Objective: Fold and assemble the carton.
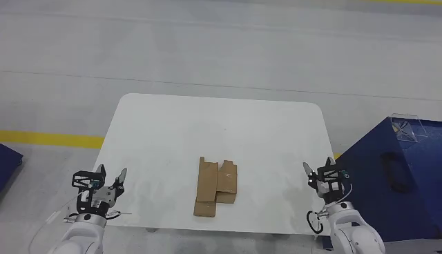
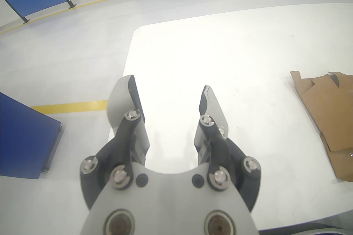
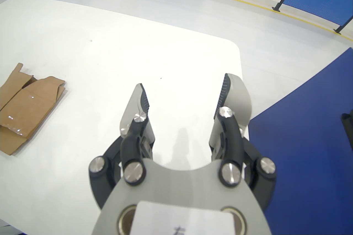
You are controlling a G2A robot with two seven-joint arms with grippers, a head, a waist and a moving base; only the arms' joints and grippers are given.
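Starting pos., folding not yet begun: carton (image 1: 215,187) lies flat on table (image 1: 207,123). L gripper (image 2: 168,84) sits well left of carton, R gripper (image 3: 183,81) well right; both part open, empty. Next move likely needs R gripper brought to carton to raise its panels.

Carton (image 1: 215,187): matt brown cardboard, glossy tape patches. Table (image 1: 173,126): smooth matt white. Left gripper (image 2: 168,83), right gripper (image 3: 183,80): satin grey shells, ribbed black pads (image 2: 137,97).

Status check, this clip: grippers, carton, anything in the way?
Left gripper open, empty. Right gripper open, empty. Carton flat, unassembled, lying between them. Nothing blocking.
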